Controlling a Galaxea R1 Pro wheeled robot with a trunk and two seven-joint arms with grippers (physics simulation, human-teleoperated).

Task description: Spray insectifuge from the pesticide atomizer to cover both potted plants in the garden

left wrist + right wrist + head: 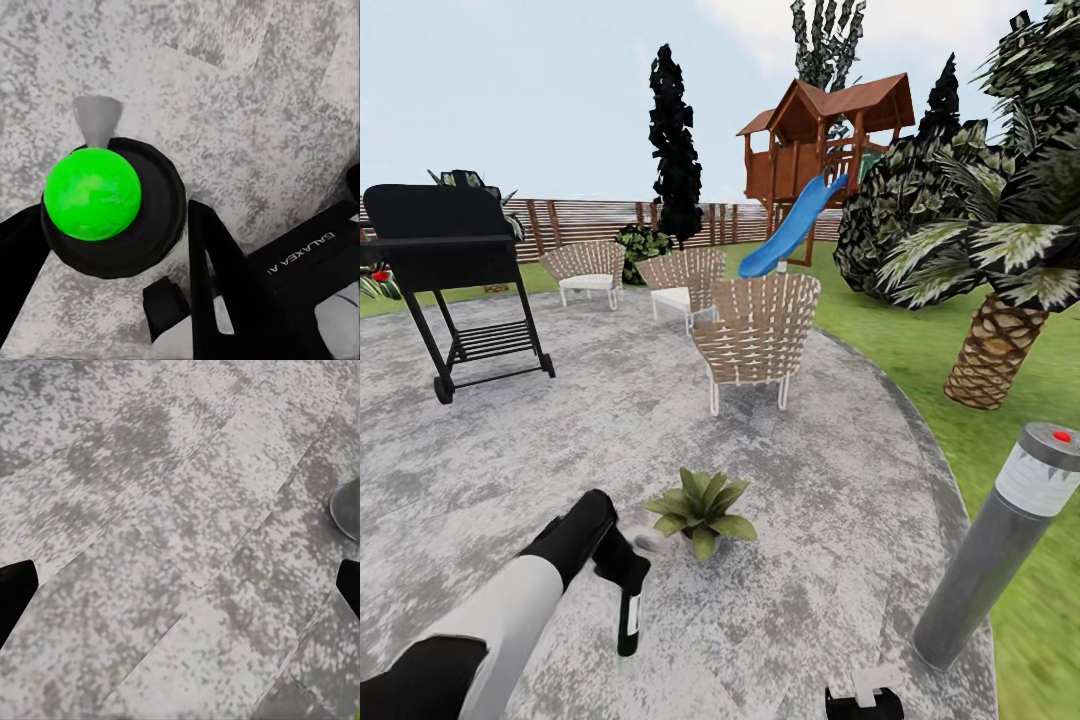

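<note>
just this side of the potted plant [701, 508], on the round grey paving [810, 560], the left tool [622, 562] is clenched around the spray bottle [628, 622]. the bottle hangs with its long axis close to upright, dark body pointing down at the paving, and its pale trigger head [647, 543] is turned toward the plant, almost touching the nearest leaves. in the left wrist view the black fingers [217, 277] flank the bottle's round dark body [146, 225], which ends in a bright green disc [92, 193].

the plant lies just beyond and a little right of the left tool, so the left arm is the nearer one by far. the right tool [865, 697] sits low, well to the right of the plant; its dark fingertips [15, 592] stand wide apart, released, over bare paving.

the spray likely turns on aiming the trigger head at the rosette. only one potted plant shows here. a grey lamp post [1000, 545] stands farther right of the plant, at the lawn's edge.
</note>
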